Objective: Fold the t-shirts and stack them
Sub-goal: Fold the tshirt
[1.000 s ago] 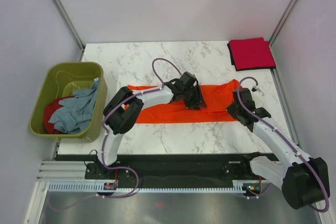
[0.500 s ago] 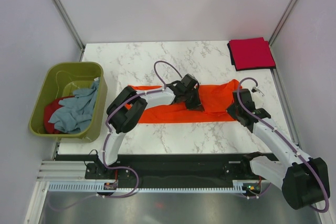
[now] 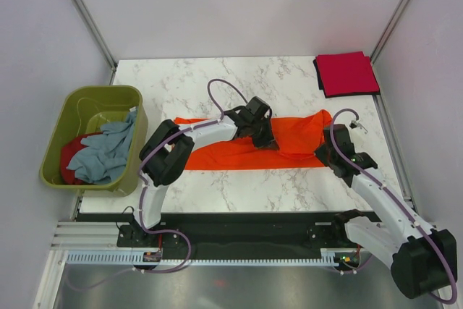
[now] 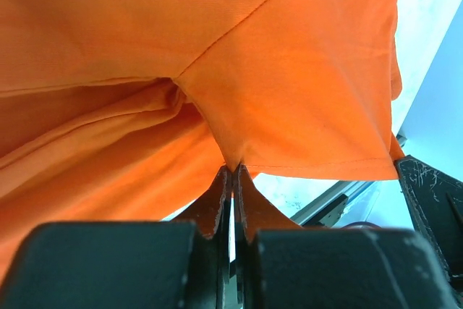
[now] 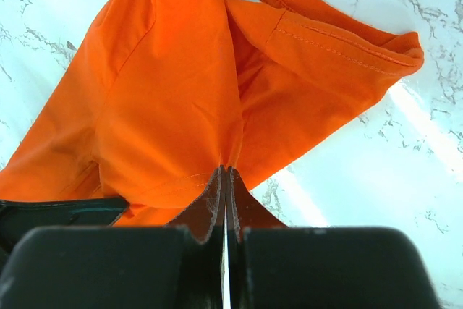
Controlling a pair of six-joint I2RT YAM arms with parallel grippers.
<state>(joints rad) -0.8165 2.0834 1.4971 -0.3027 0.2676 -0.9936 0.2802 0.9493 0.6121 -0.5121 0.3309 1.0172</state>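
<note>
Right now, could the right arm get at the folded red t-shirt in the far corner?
Probably not yet: the right gripper is shut on the orange t-shirt, though nothing blocks the red t-shirt.

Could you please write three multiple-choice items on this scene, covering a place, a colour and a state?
1. Where on the white marble table lies the folded crimson fabric t-shirt? A near left corner; B far right corner; C centre.
2. What colour is the spread-out fabric t-shirt? A bright orange; B grey-blue; C black.
3. How is the left gripper? A wide open; B out of view; C shut on that t-shirt.
Answers: B, it lies there; A, plainly orange; C, fingers pinch its cloth.
</note>
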